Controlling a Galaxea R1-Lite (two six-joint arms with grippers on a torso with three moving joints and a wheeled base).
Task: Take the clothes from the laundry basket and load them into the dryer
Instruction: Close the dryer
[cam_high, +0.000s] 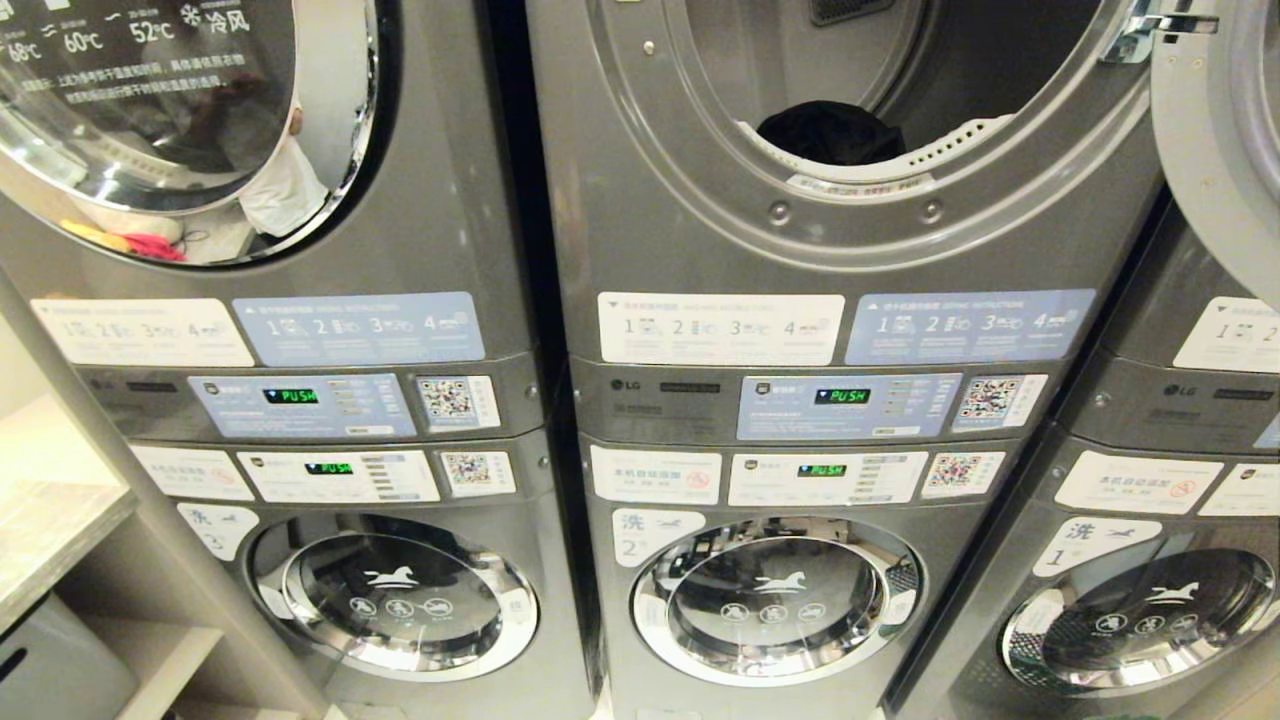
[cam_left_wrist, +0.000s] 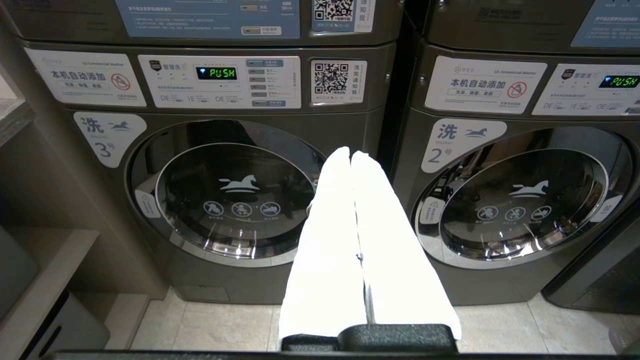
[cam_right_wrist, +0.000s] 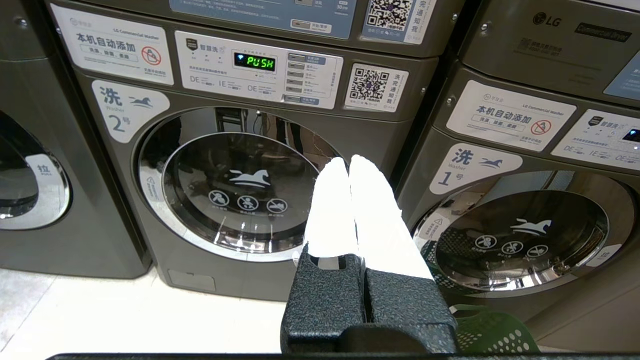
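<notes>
We see the grey stacked dryer (cam_high: 700, 250) with its round door opening at top centre of the head view, door (cam_high: 1215, 130) swung to the upper right. A dark garment (cam_high: 828, 132) lies inside at the drum's lower rim. Neither arm shows there. Left gripper (cam_left_wrist: 350, 152): white fingers pressed together, holding nothing, centre frame between washers 3 and 2. Right gripper (cam_right_wrist: 348, 160): fingers likewise closed, empty, between washers 2 and 1. Green perforated plastic laundry basket (cam_right_wrist: 492, 335) sits lower right in the right wrist view, contents not visible.
</notes>
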